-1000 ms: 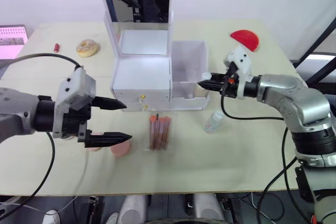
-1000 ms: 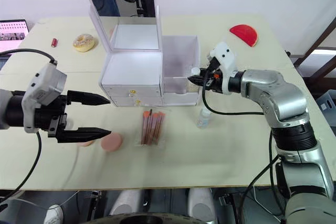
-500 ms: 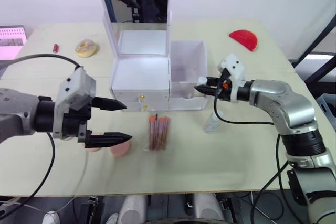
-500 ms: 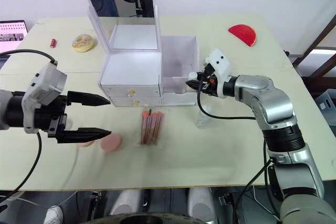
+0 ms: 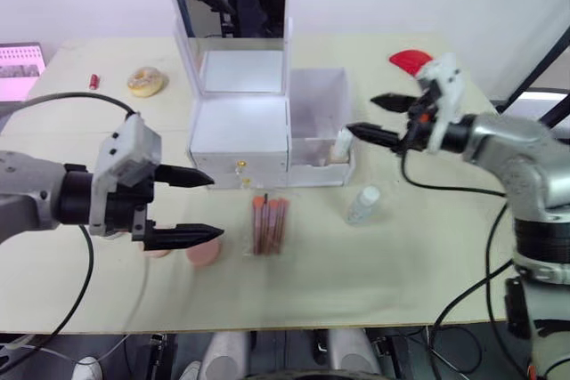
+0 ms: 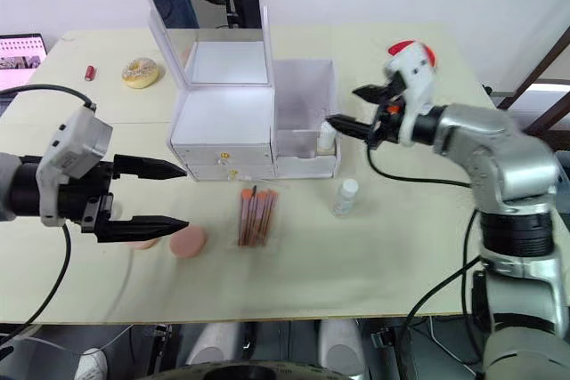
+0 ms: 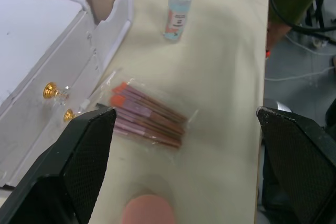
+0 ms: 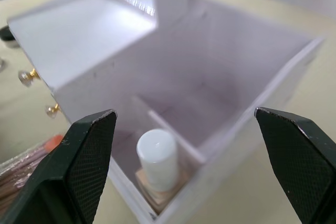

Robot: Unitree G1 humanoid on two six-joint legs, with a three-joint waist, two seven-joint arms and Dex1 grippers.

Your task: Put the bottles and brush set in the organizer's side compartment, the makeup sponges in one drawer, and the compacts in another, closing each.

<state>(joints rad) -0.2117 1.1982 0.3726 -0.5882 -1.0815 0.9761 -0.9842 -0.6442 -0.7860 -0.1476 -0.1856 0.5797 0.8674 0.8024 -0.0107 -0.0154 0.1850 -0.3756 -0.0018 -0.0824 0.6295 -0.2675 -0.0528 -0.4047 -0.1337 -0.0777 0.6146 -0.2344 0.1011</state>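
Note:
The white organizer [image 5: 240, 126] stands mid-table with its mirror lid up and both gold-knobbed drawers shut. A beige bottle [image 5: 341, 144] with a white cap stands in the front cell of the side compartment [image 8: 220, 103]. My right gripper [image 5: 360, 113] hangs open just right of that compartment, holding nothing. A clear bottle [image 5: 362, 205] stands on the table below it. The brush set [image 5: 269, 224] lies in front of the drawers. My left gripper [image 5: 216, 206] is open and empty above a pink makeup sponge [image 5: 205, 251], with a second sponge [image 5: 158, 249] beside it. The compacts are out of view.
A donut-shaped object [image 5: 147, 82] and a small red item [image 5: 94, 80] lie at the back left. A red half-round piece [image 5: 412, 61] sits at the back right, behind my right arm. A screen [image 5: 20, 68] stands at the table's left edge.
My right gripper has opened and drawn back up and to the right from the side compartment, leaving the beige bottle standing inside. The left arm has not moved.

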